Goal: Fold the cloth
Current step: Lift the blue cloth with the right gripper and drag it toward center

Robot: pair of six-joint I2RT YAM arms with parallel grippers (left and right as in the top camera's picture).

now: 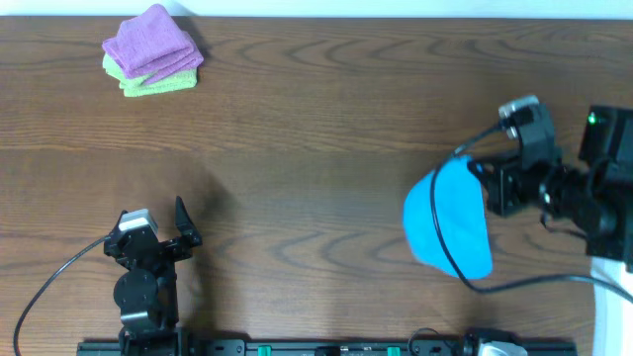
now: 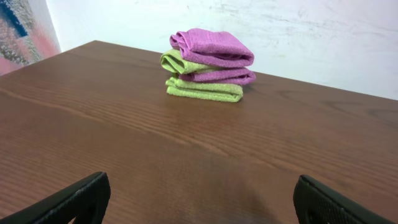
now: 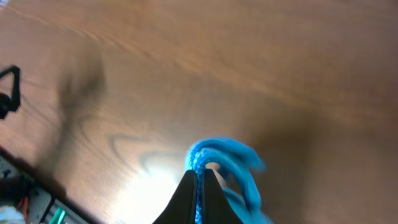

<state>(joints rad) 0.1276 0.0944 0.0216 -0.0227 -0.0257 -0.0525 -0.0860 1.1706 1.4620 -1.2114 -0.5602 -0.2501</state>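
Note:
The sky-blue cloth (image 1: 447,220) hangs bunched at the right of the table in the overhead view. My right gripper (image 1: 485,188) is shut on its edge and holds it lifted. In the right wrist view the cloth (image 3: 227,155) is pinched between the two closed fingers (image 3: 200,180), above the wood. My left gripper (image 1: 163,232) is open and empty at the front left, resting low over the table. Its two fingertips show at the bottom corners of the left wrist view (image 2: 199,199), far apart.
A folded purple cloth (image 1: 153,40) lies on a folded light-green cloth (image 1: 158,83) at the far left corner; the stack also shows in the left wrist view (image 2: 208,65). A black cable (image 1: 445,227) hangs across the blue cloth. The arm bases line the front edge.

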